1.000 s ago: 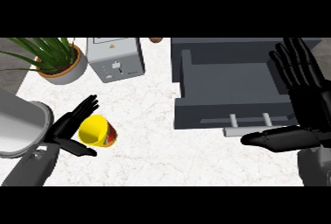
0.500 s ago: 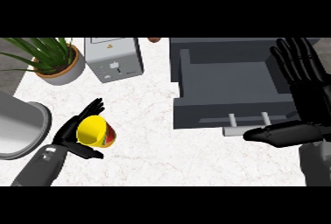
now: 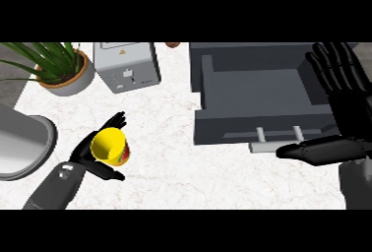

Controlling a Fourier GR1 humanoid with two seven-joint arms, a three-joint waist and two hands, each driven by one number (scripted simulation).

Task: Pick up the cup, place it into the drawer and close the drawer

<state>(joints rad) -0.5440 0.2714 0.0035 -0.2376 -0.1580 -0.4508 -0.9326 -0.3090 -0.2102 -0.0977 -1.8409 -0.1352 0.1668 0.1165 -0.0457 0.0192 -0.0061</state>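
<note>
Nearest, the left hand (image 3: 93, 158) now is open at the yellow cup (image 3: 109, 146), having closed in, its fingers still to close so lifting can follow toward the open drawer (image 3: 254, 98) beyond, where the right hand (image 3: 338, 110) rests, fingers straight.

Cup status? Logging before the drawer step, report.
Left hand open at yellow cup. Right hand open beside the open drawer. Path across counter unobstructed.

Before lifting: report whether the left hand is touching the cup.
Touching. The head view shows the left hand with fingers extended beside the yellow cup, no gap visible.
</note>
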